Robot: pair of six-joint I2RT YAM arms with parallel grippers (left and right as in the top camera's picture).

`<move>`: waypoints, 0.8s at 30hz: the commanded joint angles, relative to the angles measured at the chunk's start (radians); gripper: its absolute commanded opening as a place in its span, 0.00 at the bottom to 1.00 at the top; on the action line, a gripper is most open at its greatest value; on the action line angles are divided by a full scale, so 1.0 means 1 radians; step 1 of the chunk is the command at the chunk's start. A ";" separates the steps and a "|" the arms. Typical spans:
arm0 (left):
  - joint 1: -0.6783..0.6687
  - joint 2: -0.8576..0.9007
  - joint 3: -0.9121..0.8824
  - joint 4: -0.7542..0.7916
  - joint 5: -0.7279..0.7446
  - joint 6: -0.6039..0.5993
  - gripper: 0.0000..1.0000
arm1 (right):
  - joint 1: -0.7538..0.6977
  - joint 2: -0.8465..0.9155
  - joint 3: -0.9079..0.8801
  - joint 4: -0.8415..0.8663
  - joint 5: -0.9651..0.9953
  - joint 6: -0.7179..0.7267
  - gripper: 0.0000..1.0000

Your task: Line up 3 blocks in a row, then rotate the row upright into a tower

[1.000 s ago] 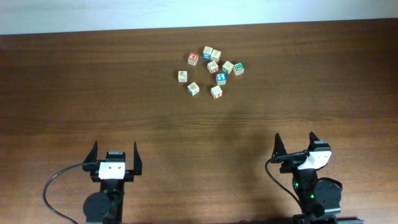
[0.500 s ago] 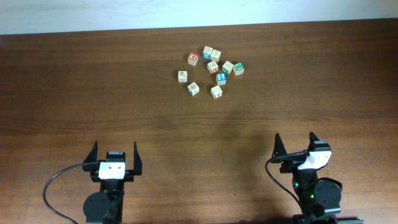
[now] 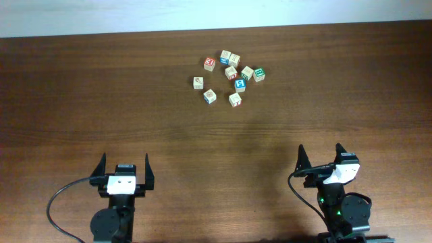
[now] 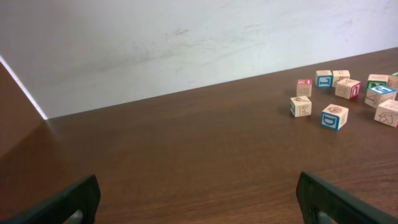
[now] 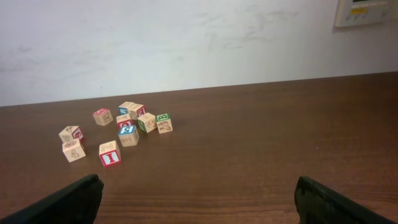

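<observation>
Both pincers released, empty: left gripper [image 3: 124, 169] & right gripper [image 3: 319, 156], well short of blue-letter cube [image 3: 239, 84]. Blue-marked cube [image 3: 210, 96] is near-left of it, orange-marked cube [image 3: 198, 82] further left. Risk: green-lettered cube [image 3: 259, 74] & others crowd it, so wide jaws prob. shove them. Cubes have no long axis; blue letter faces up, slightly skewed.
</observation>
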 commanded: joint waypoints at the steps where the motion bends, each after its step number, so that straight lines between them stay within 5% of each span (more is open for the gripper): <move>1: 0.005 -0.008 -0.013 0.005 0.011 0.016 0.99 | -0.006 -0.007 -0.009 -0.002 -0.002 -0.011 0.98; 24: 0.005 -0.008 -0.010 0.030 0.012 0.016 0.99 | -0.006 -0.007 -0.009 -0.001 -0.006 -0.011 0.98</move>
